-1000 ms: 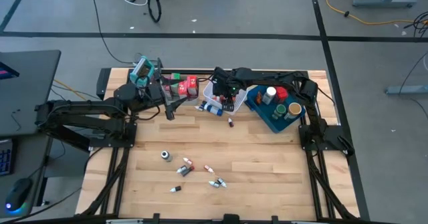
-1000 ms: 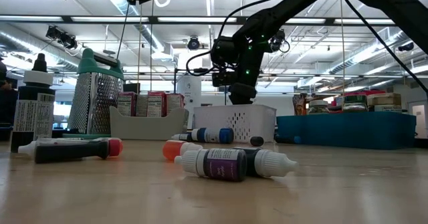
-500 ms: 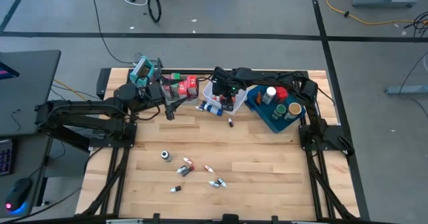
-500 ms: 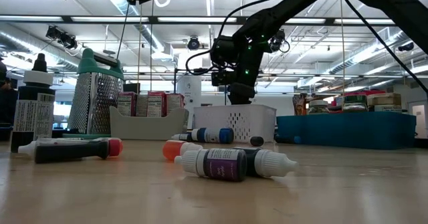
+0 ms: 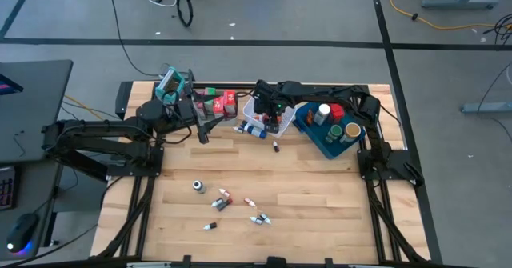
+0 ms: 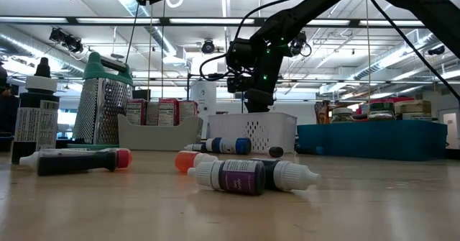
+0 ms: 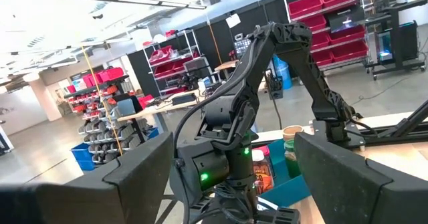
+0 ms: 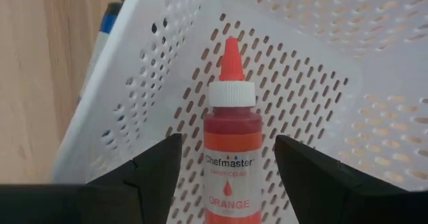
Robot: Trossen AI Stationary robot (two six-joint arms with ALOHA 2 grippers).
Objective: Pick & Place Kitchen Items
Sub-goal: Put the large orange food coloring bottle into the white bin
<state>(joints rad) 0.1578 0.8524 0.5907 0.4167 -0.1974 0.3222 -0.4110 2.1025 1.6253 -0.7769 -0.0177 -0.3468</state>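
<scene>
Right gripper [image 8: 227, 184] hangs inside the white mesh basket [image 8: 374, 63], fingers apart, flanking an orange food-colour bottle [image 8: 231, 144] lying on the basket floor; contact cannot be told. Only the right wrist view shows this bottle. Left gripper [image 5: 210, 126], fingers spread wide and empty, waits beside the basket.

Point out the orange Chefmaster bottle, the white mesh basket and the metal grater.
Orange Chefmaster squeeze bottle [image 8: 231, 144], right wrist view: on its label.
White perforated plastic basket [image 6: 248, 129], low view: on its front wall.
Metal box grater with teal handle [image 6: 105, 111], low view: on its steel face.
</scene>
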